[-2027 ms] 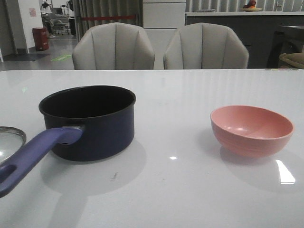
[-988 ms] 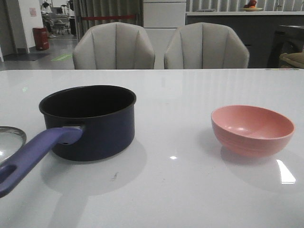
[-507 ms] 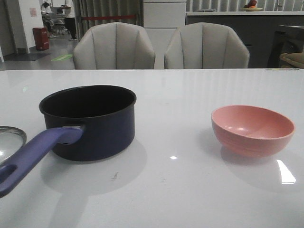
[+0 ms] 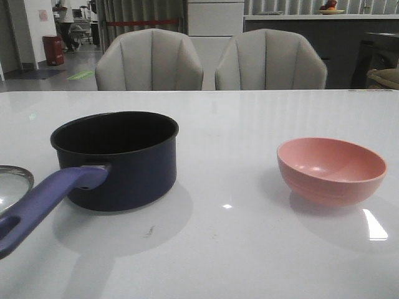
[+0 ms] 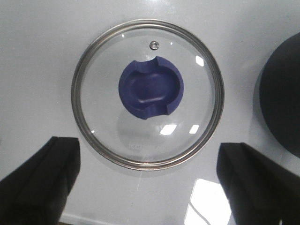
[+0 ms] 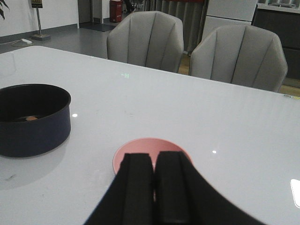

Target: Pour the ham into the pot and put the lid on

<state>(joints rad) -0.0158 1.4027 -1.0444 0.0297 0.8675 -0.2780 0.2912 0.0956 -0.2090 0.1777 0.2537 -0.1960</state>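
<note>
Your left gripper (image 5: 147,187) is spread wide above the lid (image 5: 147,93); your right gripper (image 6: 152,187) is clenched empty. Only the right wrist view shows ham (image 6: 31,118) inside the pot (image 4: 121,162); the bowl (image 4: 330,170) looks empty.

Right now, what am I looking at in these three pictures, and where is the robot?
The robot has two arms, and each ends in a claw. One camera looks forward over the white table; you see a dark pot and a pink bowl there. The other two cameras ride on the wrists. The left one looks straight down at a glass lid lying flat on the table, with the left claw open above it. The right one shows the right claw shut, holding nothing, above the bowl. Small orange ham pieces already lie inside the pot, which has no lid on yet.
</note>
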